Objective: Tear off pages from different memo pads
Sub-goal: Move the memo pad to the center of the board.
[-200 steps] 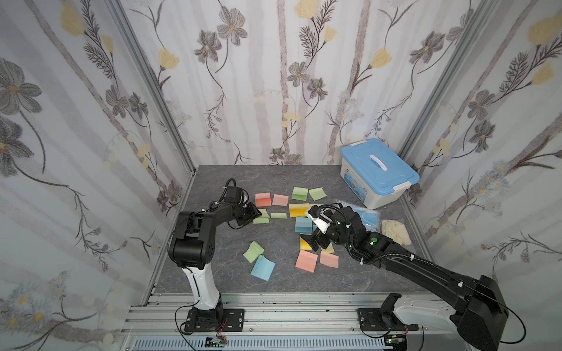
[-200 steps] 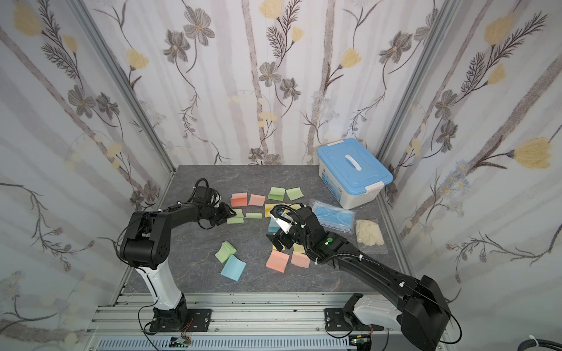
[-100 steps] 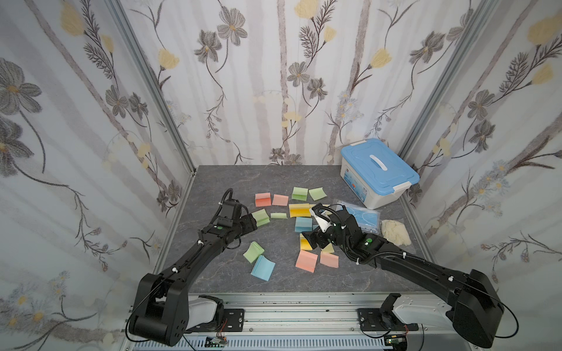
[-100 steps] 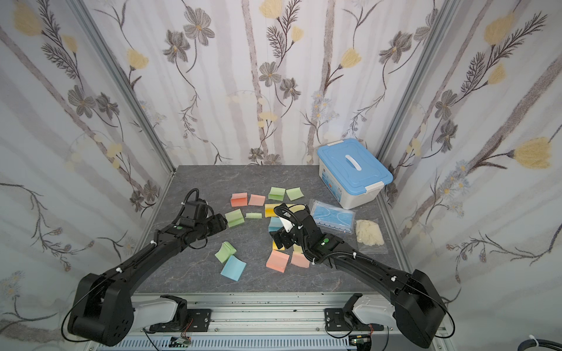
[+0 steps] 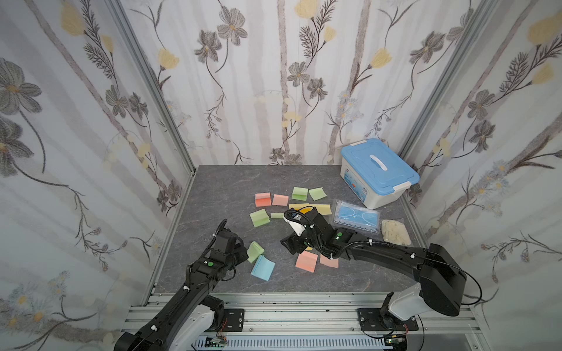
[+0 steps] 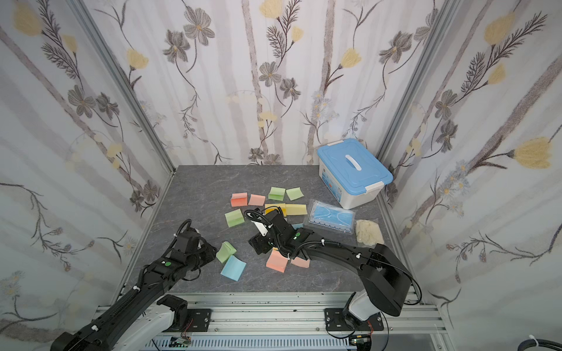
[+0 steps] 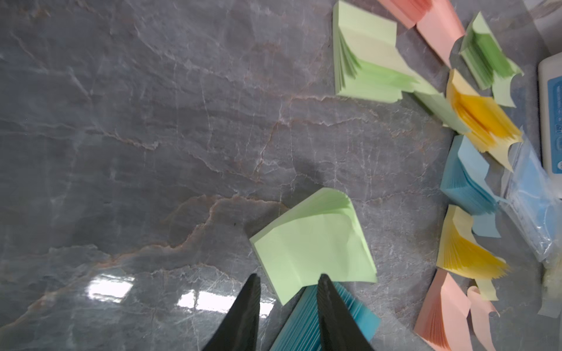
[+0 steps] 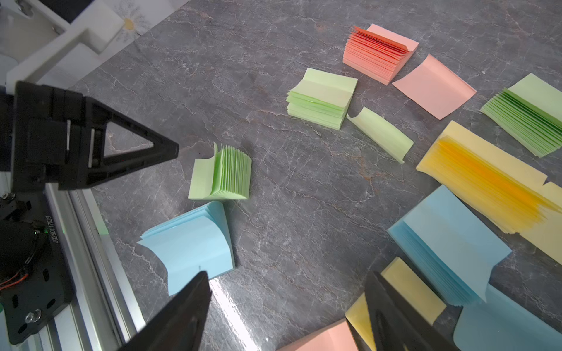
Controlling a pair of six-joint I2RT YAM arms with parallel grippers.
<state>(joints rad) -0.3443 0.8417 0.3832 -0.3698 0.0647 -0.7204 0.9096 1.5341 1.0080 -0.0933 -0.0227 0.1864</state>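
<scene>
A: Left hand (image 7: 289, 276) is seen part open at lower centre of the left wrist view, with nothing clamped. A corner of the green pad (image 7: 313, 240) lies in the gap, and the blue pad (image 7: 307, 328) is just beside it, lower in frame. Right hand (image 8: 289, 273) is spread wide and empty at the lower edge of the right wrist view.

B: Risk?

A: Several leaves could be pinched at once, since they're thin, fanned and curled at the free edge. The whole pad may be lifted or dragged: the tabletop (image 7: 152, 121) is glossy and stone-look, so little friction is expected, and the pad isn't pinned by the right hand.

B: Other memo pads (image 7: 483, 121)?

A: Clustered along the right edge of the left wrist view: green, yellow, blue and salmon blocks. A loose green page (image 8: 380, 133), curled into a trough, is seen right of centre in the right wrist view.
</scene>
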